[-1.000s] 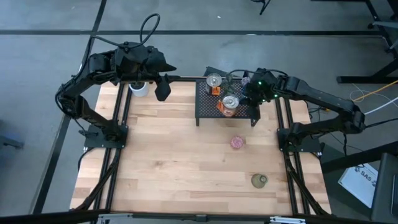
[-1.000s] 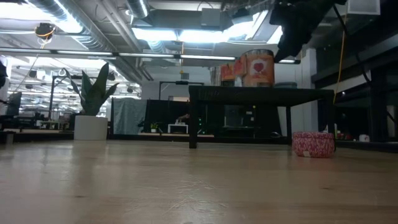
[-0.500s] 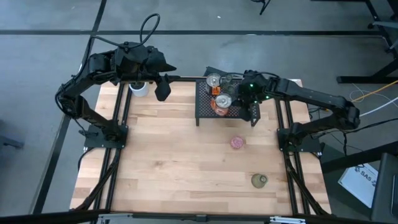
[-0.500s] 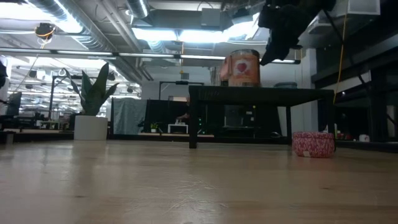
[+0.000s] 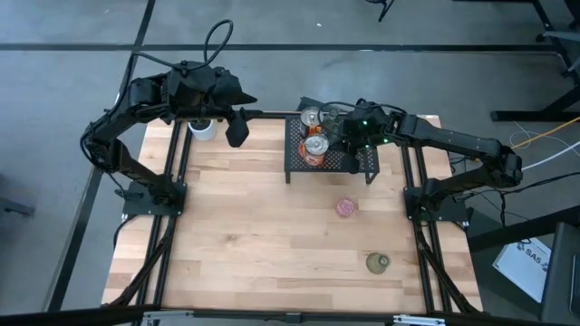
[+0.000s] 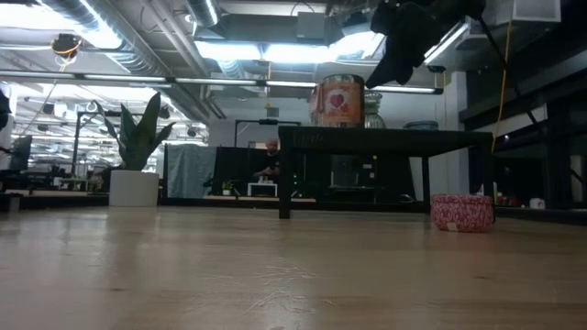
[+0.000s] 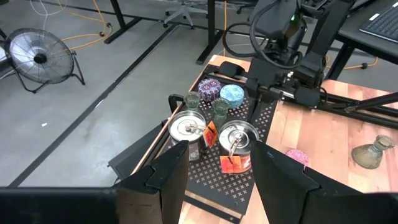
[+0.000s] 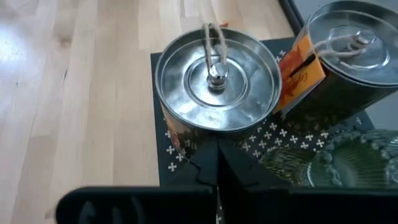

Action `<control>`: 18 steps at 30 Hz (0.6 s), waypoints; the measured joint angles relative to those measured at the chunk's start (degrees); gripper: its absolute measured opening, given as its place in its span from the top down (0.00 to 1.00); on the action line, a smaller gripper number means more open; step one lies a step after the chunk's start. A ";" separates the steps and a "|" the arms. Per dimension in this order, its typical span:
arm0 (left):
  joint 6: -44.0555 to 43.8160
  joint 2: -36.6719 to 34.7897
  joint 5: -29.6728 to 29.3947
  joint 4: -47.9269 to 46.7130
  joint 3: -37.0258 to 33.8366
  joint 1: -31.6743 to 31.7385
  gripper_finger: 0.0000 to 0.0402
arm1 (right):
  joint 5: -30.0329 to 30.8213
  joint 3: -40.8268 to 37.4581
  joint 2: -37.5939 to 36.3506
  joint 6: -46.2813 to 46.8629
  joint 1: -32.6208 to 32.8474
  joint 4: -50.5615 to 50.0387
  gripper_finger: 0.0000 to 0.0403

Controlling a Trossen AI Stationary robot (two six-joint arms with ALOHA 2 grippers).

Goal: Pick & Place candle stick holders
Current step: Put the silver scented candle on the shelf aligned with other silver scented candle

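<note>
The left gripper (image 5: 237,134) hangs over the far left part of the surface (image 5: 263,235), near the white potted plant (image 5: 203,128). Its fingers (image 7: 171,174) stand part open around nothing, well apart from every holder, so this arm looks to be waiting.

Further right stands the black mesh rack (image 5: 331,156), which carries two silvery holders with orange accents, both upright with their lids up. The nearer silvery holder (image 5: 314,148) sits towards the rack's left front; the farther silvery holder (image 5: 312,117) sits just behind it. Two green glass holders (image 7: 205,107), a purple-speckled holder (image 7: 208,89) and a blue holder (image 7: 232,94) crowd the rack's back part.

The right gripper (image 5: 349,138) is low over the rack, fingers pressed together, holding nothing. The nearer silvery holder lies straight ahead of the fingertips, touching or almost touching them; which, I cannot tell. The right arm is far the nearer, so a push leftward or a grasp falls to it.

Rightward and nearer the front, a pink holder (image 5: 345,207) and an olive holder (image 5: 377,263) rest on the bare surface.
</note>
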 joint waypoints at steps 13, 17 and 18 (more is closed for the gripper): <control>0.00 0.00 0.01 0.00 -0.01 0.00 0.58 | 0.01 0.00 0.00 -0.61 0.00 3.84 1.00; 0.00 0.00 0.01 0.00 0.00 -0.01 0.58 | 0.03 0.00 0.00 0.21 0.00 3.10 1.00; 0.00 0.00 0.01 0.00 -0.01 0.00 0.58 | 0.03 0.00 0.00 0.68 0.00 2.36 1.00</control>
